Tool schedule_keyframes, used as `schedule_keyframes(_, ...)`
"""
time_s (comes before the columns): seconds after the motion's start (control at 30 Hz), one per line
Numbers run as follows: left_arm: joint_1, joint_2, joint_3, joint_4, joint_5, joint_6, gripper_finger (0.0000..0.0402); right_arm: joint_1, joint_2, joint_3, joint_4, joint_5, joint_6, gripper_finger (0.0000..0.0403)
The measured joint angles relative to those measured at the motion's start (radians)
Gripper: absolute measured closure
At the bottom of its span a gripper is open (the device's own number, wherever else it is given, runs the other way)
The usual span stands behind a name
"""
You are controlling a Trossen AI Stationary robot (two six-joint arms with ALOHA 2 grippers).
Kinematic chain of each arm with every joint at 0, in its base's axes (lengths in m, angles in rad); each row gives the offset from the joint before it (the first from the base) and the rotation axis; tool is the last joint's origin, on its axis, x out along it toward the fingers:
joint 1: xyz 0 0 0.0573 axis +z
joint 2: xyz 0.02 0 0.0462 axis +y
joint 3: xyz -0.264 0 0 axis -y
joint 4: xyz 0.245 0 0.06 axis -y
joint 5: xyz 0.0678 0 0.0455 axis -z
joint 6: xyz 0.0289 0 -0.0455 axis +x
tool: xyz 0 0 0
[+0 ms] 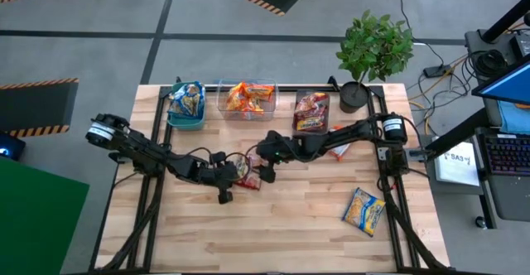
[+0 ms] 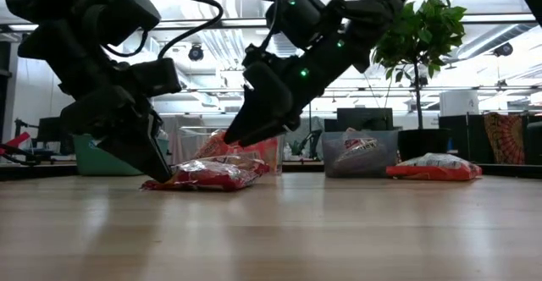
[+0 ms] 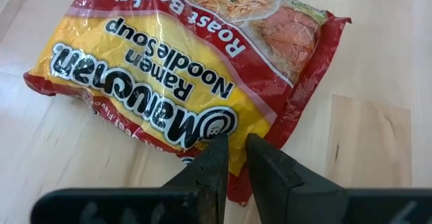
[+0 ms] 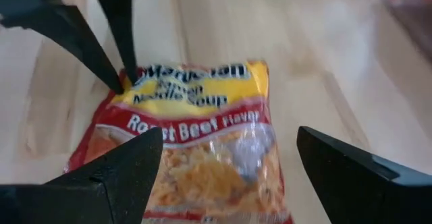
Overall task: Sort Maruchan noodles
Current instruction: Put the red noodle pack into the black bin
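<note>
A red-and-yellow Maruchan noodles packet (image 1: 247,176) marked Roast Beef lies flat on the wooden table (image 1: 281,233) near its middle. My left gripper (image 3: 234,158) slants down onto the packet's Maruchan-labelled end and is shut on it. My right gripper (image 4: 228,140) stands wide open at the packet's other end, slanting down with one finger on either side. In the low view its fingertips (image 2: 233,139) hang just over the packet (image 2: 212,175). Whether they touch it, I cannot tell. My left gripper pinches the packet's edge (image 3: 234,151) near a corner of the Maruchan-labelled end, between its two fingers. The fingers slant down from the table's left side. The packet rests flat on the table.
Along the far edge stand a teal bin (image 1: 186,107) with blue-and-yellow packets, a clear bin (image 1: 247,99) with orange ones and a grey bin (image 1: 311,113) with dark red ones. A potted plant (image 1: 373,51) stands at the far right. Loose packets lie at the near right (image 1: 364,210) and under my right arm (image 1: 339,151).
</note>
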Motion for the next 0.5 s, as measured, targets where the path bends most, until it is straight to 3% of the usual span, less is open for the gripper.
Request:
schedule_keyframes(0.2,0.0,0.0,0.0,0.0,-0.002,-0.009,0.0361,-0.008,0.0,-0.109,0.239,0.0,-0.03,0.0074)
schedule_keyframes(0.5,0.001,0.001,0.0,0.008,-0.023,-0.009,0.0361,-0.016,0.0,-0.222,0.39,-0.001,0.001,0.0074)
